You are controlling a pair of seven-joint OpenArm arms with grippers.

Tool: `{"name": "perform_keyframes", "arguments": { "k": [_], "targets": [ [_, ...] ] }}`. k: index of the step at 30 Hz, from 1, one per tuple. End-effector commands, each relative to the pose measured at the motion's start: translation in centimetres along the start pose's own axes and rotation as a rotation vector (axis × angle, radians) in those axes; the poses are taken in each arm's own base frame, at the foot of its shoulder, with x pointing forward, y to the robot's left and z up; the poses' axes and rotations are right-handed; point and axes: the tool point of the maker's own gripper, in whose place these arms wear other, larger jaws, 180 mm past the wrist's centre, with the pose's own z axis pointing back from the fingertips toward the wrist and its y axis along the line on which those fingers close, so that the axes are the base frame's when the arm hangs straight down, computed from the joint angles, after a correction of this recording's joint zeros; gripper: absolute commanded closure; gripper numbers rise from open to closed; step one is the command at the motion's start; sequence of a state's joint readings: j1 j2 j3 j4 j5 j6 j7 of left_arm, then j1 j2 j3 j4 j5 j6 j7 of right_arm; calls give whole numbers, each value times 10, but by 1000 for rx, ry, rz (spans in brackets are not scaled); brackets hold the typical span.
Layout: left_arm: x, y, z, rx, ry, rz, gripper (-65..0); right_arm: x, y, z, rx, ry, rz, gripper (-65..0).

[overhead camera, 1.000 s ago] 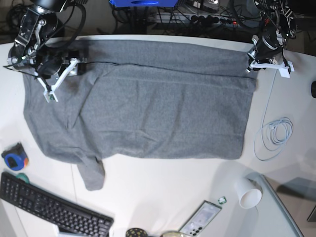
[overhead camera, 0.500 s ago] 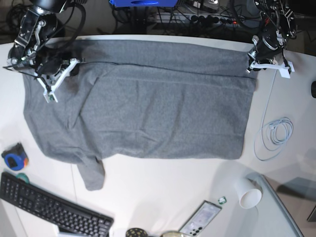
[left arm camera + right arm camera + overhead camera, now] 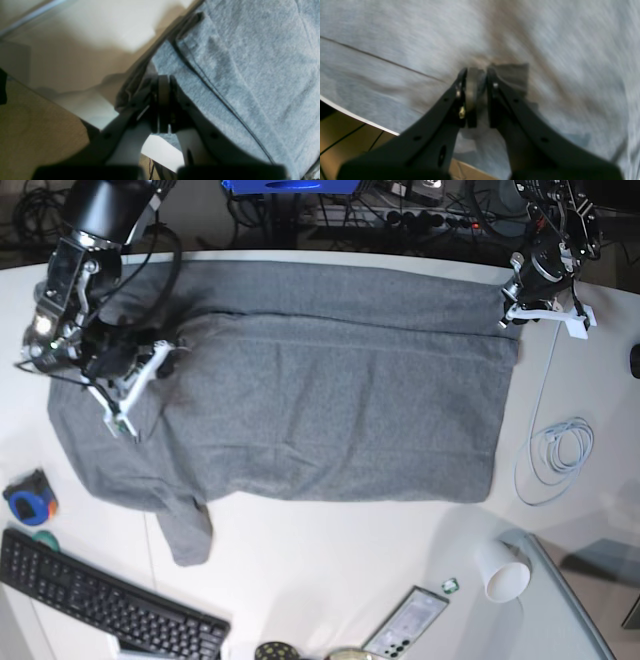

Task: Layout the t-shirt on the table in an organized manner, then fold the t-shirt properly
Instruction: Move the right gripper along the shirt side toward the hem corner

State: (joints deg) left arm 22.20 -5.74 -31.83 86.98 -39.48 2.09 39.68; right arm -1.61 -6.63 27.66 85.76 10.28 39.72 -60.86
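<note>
Both end effectors — left (image 3: 163, 100), right (image 3: 477, 97) — are clenched on the t-shirt (image 3: 330, 380).

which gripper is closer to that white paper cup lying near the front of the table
Left. The left gripper sits at the t-shirt's far corner on the same side as the white paper cup. The right gripper is across the shirt, on the opposite side.

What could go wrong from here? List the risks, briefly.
1. The right gripper pinches only a small fold of the t-shirt; pulling may slip it free or bunch the cloth.
2. The left gripper holds the far corner shut; pulling against it could stretch or skew the shirt.
3. The lower sleeve lies crumpled near the keyboard; dragging could snag it.
</note>
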Motion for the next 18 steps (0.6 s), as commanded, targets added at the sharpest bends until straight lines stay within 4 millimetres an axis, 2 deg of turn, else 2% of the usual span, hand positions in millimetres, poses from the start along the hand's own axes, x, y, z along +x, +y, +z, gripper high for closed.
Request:
{"name": "perform_keyframes", "arguments": {
  "k": [1, 6, 11, 14, 16, 18],
  "targets": [
    [11, -2, 3, -9, -32, -6, 0, 18, 5, 2, 9, -42, 32, -56],
    [10, -1, 3, -7, -29, -7, 0, 42, 25, -1, 41, -67, 115, -56],
    [8, 1, 3, -4, -26, -7, 0, 67, 25, 3, 34, -108, 140, -56],
    [9, 1, 4, -4, -27, -8, 0, 66, 23, 5, 25, -102, 149, -60],
    [10, -1, 5, -7, -32, -11, 0, 46, 23, 3, 24, -58, 150, -60],
    [9, 1, 6, -4, -31, -15, 0, 28, 29, 4, 16, -16, 229, -57]
  ]
}}
